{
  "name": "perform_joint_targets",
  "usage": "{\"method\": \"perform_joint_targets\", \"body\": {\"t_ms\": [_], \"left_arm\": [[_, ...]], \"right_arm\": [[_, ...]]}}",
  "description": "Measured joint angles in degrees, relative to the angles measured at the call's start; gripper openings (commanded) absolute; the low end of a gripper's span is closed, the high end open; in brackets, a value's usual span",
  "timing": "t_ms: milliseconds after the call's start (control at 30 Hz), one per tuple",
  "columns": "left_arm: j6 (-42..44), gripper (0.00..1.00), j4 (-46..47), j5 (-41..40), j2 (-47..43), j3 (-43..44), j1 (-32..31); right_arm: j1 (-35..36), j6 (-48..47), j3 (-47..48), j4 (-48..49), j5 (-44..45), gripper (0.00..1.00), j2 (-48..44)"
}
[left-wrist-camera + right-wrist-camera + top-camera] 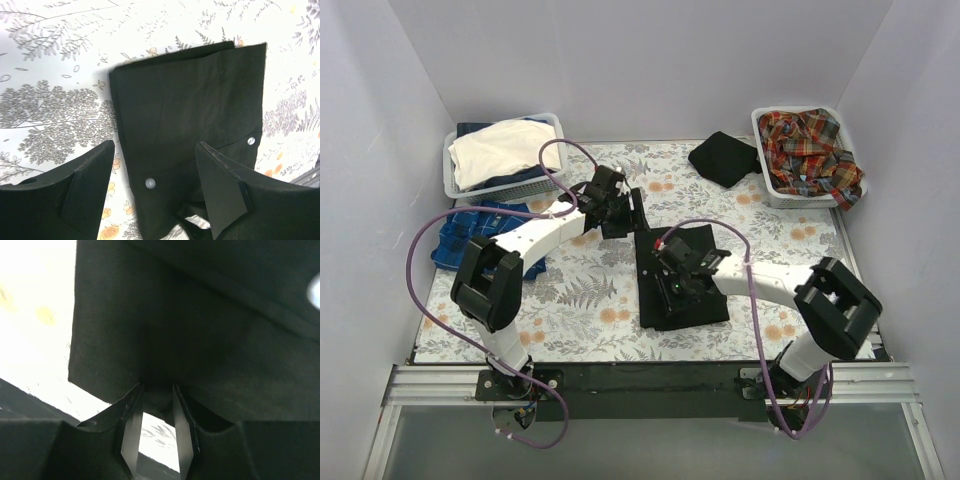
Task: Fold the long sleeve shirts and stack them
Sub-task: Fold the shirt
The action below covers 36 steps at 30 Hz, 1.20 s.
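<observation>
Far out left of the black shirt (698, 300), up at the back, sits a white basket (451, 172) with a cream cloth (500, 150) piled in it. Just in front of that basket the blue-and-white checked shirt (458, 238) lies rumpled on the flowered tablecloth (580, 300), well apart from the black shirt.

Coming closer now: the left gripper (612, 208) hangs over the black shirt's far left corner. From its own wrist camera the left gripper (154, 155) stands with jaws spread wide and nothing between them. Below it the black shirt (190, 100) shows as a flat folded panel with two small pale buttons (150, 183) catching the light.

The black shirt itself lies folded into a tall rectangle at the middle of the table, smooth and flat.

The right gripper (675, 272) is down low on it, near its front edge. The right wrist view puts the right gripper (156, 405) at an edge of the black shirt (200, 340), fingers (131, 435) drawn to a narrow slit with the tablecloth showing through. Whether they pinch the cloth, I can't tell.

Behind the black shirt and a touch right, a second dark folded bundle (722, 158) rests on the tablecloth. Just right of that bundle is another white basket (782, 192), heaped with red-orange plaid shirts (810, 150), one spilling over the right rim.
</observation>
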Motion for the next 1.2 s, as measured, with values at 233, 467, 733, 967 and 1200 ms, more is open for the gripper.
{"method": "perform_joint_targets", "body": {"t_ms": [233,467,733,967,1200], "left_arm": [[1.92,0.65,2.62,5.75,0.94,0.0,-0.39],[5.29,0.65,5.7,10.97,2.54,0.76,-5.07],[4.33,0.65,6.54,14.69,10.67,4.85,-12.2],[2.64,0.65,4.61,13.62,14.73,5.01,-13.53],[-0.2,0.65,3.23,7.82,10.93,-1.92,-13.25]], "right_arm": [[-1.64,2.25,-12.48,-0.35,2.34,0.39,-13.62],[-9.79,3.63,-19.04,-5.44,5.07,0.39,-24.41],[-18.56,4.7,-19.82,-10.88,7.32,0.4,-27.43],[-23.21,4.63,-18.51,-11.67,7.17,0.39,-25.33],[-26.01,1.88,-9.11,-10.75,5.9,0.39,-14.36]]}}
